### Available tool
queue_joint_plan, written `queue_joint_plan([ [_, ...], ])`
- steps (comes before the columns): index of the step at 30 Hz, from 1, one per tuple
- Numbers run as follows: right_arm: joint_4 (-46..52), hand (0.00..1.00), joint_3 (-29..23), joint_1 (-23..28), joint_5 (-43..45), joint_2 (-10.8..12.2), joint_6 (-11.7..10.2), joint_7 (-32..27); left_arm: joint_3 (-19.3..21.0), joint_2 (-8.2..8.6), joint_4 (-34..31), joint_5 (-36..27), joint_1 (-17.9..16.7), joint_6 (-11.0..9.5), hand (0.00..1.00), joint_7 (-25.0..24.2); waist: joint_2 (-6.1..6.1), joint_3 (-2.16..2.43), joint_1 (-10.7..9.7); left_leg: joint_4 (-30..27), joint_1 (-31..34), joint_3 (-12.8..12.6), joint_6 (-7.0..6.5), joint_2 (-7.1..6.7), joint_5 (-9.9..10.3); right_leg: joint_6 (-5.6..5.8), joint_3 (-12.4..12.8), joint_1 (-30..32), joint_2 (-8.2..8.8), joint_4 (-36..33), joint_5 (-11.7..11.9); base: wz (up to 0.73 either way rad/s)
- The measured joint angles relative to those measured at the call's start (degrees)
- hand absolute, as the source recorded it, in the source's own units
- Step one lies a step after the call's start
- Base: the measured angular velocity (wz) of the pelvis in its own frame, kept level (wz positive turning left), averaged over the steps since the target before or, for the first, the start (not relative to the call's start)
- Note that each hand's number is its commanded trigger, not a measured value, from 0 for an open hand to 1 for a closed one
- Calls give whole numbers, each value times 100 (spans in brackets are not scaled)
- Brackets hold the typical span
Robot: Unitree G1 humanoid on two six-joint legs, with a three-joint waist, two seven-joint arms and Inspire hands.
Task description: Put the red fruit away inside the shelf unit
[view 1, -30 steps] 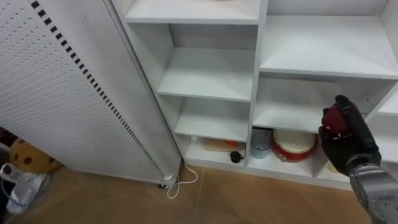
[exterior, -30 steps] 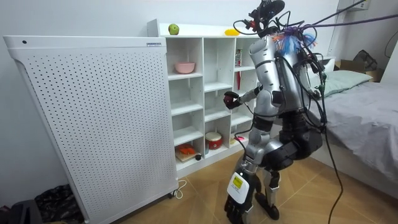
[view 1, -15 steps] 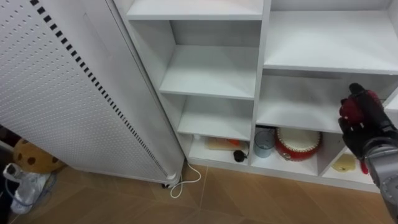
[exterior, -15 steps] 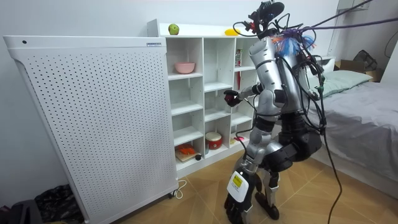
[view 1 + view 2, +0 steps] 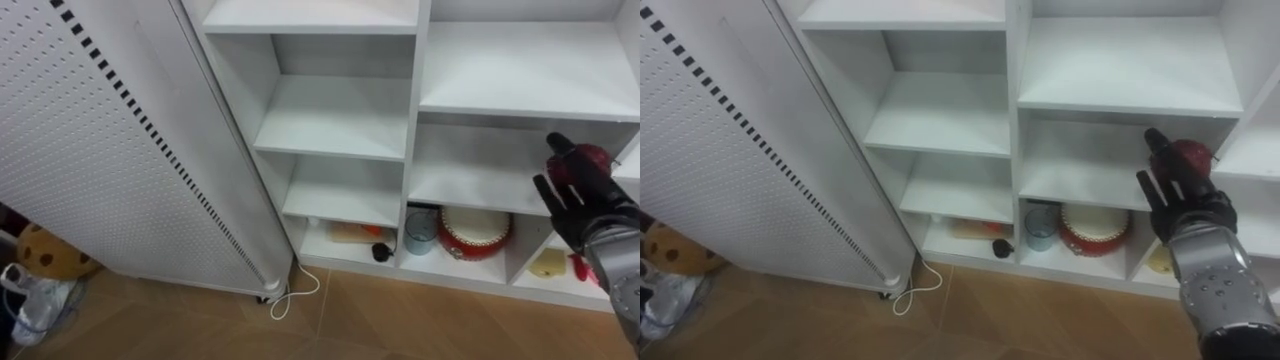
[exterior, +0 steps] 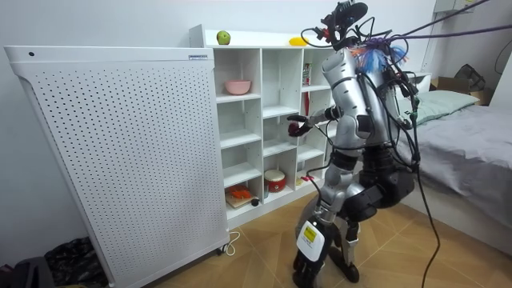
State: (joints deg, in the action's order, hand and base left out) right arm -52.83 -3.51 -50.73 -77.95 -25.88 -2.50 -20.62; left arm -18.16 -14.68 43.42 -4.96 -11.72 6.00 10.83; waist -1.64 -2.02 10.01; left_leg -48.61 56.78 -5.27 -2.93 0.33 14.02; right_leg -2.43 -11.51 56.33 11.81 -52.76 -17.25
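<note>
Wood floor [image 5: 400, 320] runs under everything. The largest thing on it is the white perforated panel [image 5: 90, 150], standing just left of the closet. Next comes the white closet [image 5: 415, 120] itself, an open grid of compartments. The room view shows our robot standing at the closet's front.

A second ago our right hand [image 5: 595, 212] hung before the middle column's compartment one up from the bottom. It has since swung right. We now see it before the upright between the closet's middle and right columns, level with the compartment one up from the bottom. Its fingers are opening round the dark red fruit [image 5: 588, 160], and more of the fruit shows beside the fingers than before. Nothing inside the closet has moved in that time.

As for what the compartments hold, the closet's bottom middle one has a round red tin [image 5: 472, 230] with a pale top. A small blue-grey cup [image 5: 419, 232] stands just beside the tin on its left. The closet's bottom left compartment holds a flat brownish thing [image 5: 350, 232] and a small black object [image 5: 380, 252] at the front edge. The bottom right one holds something yellow [image 5: 549, 264] that we cannot name.

In the room view a pink bowl [image 6: 237, 86] sits in the closet's top left compartment. On the closet's top lie a green apple [image 6: 223, 38] and a yellow fruit [image 6: 298, 41].
</note>
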Motion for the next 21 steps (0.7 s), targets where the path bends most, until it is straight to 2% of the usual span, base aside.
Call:
queue_joint_plan([
  [9, 7, 0, 17, 0, 1, 1, 10, 21, -3, -13, -161, 1, -67, 9, 0, -8, 4, -1, -2, -5, -18, 1, -6, -3, 9, 0, -1, -24, -16, 9, -1, 0],
  [13, 7, 0, 17, 0, 109, 2, 40, 23, -3, -13, -176, 3, -69, 73, 0, -8, 11, -5, -10, 3, -26, -2, -6, -5, 8, 1, -8, -32, -2, 9, -1, 0],
  [16, -9, 0, 61, 1, 266, 0, 86, 0, -5, -25, -182, -4, -69, 95, 0, -15, 54, -14, -9, 31, -56, -22, -7, -7, 8, 1, -1, -45, 3, 17, -2, 0],
  [19, -64, 0, 386, 12, 329, 2, 95, -4, -25, -96, -173, -147, -75, 100, 0, -24, 135, -39, -9, 112, -143, -22, -2, 17, 5, -9, -28, -134, -3, 116, 11, -4],
  [21, -69, 0, 494, 14, 330, 3, 130, -10, -109, -184, -179, -235, -109, 103, 0, -22, 191, -32, -10, 140, -180, -14, 6, 53, 11, -26, -93, -205, -9, 200, 27, -6],
])
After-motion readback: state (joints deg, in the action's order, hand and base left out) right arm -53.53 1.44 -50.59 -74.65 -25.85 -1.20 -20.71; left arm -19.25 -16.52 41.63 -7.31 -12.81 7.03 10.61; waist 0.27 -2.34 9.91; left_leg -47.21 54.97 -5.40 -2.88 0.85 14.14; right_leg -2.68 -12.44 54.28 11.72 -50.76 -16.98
